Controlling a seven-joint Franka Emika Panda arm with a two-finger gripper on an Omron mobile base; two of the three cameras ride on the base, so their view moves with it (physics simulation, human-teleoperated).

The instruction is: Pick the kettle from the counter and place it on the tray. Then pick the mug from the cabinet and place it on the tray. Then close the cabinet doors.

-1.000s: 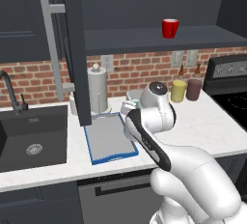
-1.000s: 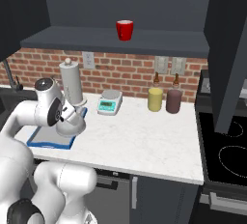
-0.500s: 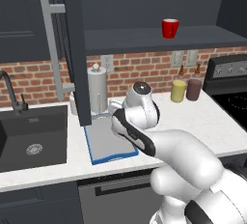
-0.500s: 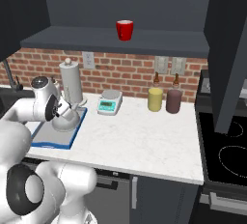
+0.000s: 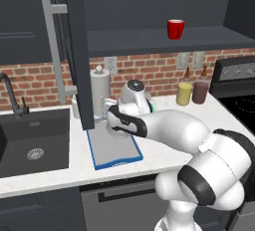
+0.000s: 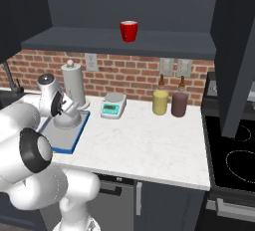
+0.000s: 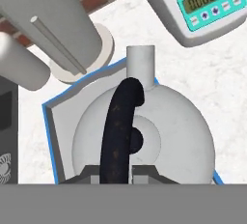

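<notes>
The silver-grey kettle sits over the far end of the blue-rimmed tray. My gripper is shut on its black arched handle from above. I cannot tell whether the kettle's base touches the tray. From the right, the kettle shows at the back of the tray, under my hand. My arm hides most of the kettle in the left base view, where the tray lies on the white counter. The red mug stands on the open cabinet's shelf.
A tall grey cylinder with a white knob stands just behind the tray. A white scale lies to its right, then yellow and maroon canisters. An open cabinet door hangs over the tray's left. The sink is left; the stove is right.
My wrist and forearm have swung left toward the tray. The kettle stays in the shut gripper and has moved left and back, over the tray's far end.
</notes>
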